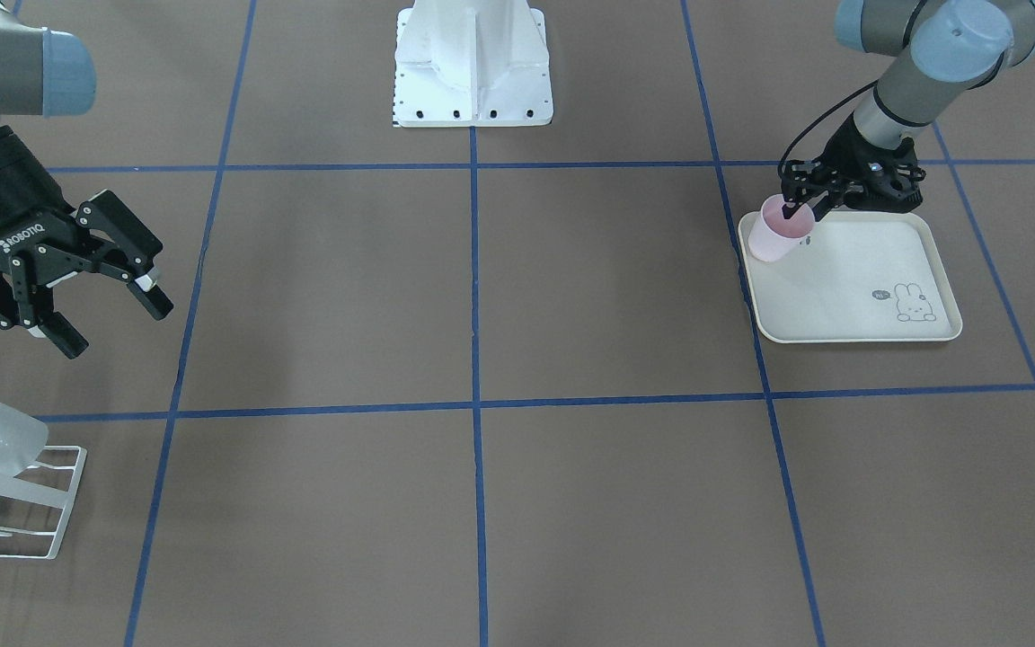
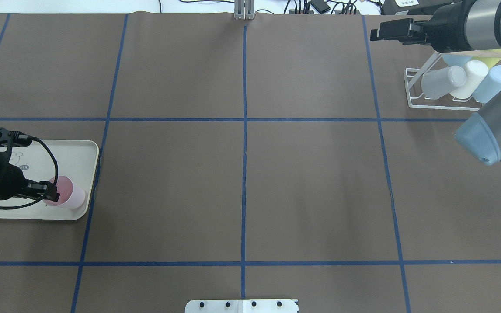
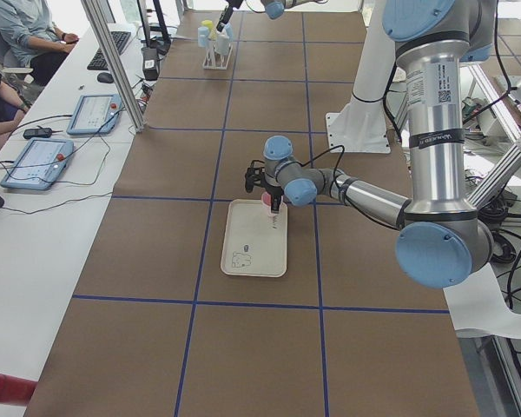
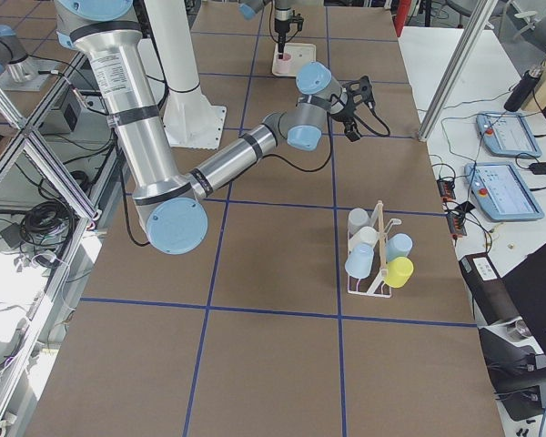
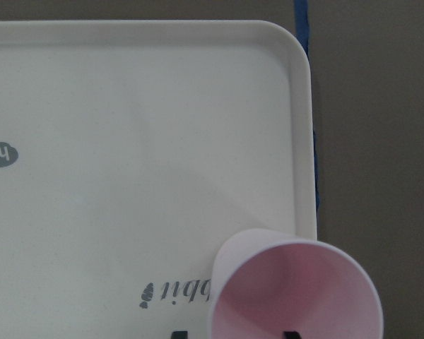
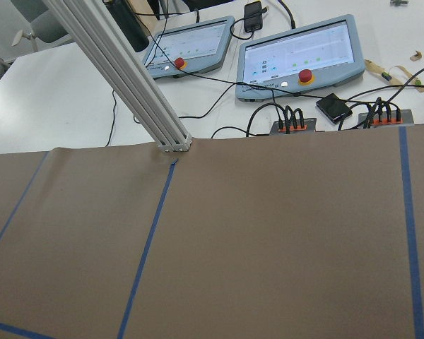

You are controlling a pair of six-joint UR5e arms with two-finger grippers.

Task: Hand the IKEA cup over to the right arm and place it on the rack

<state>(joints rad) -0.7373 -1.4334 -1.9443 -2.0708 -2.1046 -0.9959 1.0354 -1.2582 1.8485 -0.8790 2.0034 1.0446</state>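
1. Brown paper table (image 1: 607,296), gridded with blue tape (image 1: 474,359), carries all items.
2. Cup (image 1: 776,235): pink, upright in a corner of the tray (image 1: 850,270), on the robot's left side.
3. Left gripper (image 1: 796,214): fingers spread and straddling the cup wall, one inside, one outside. No pinch shows.
4. Step in hand, by judgement: pickup before handover. Next move calls for closing on the wall, lifting clear of the tray and carrying toward centre.
5. Right gripper (image 1: 113,328): spread, empty, hovering near the rack (image 1: 19,496), well apart from the cup.
6. Rack: far right, holding other cups (image 2: 444,81).
7. Beyond the table: white desk (image 6: 71,92) with touch panels (image 6: 297,53).
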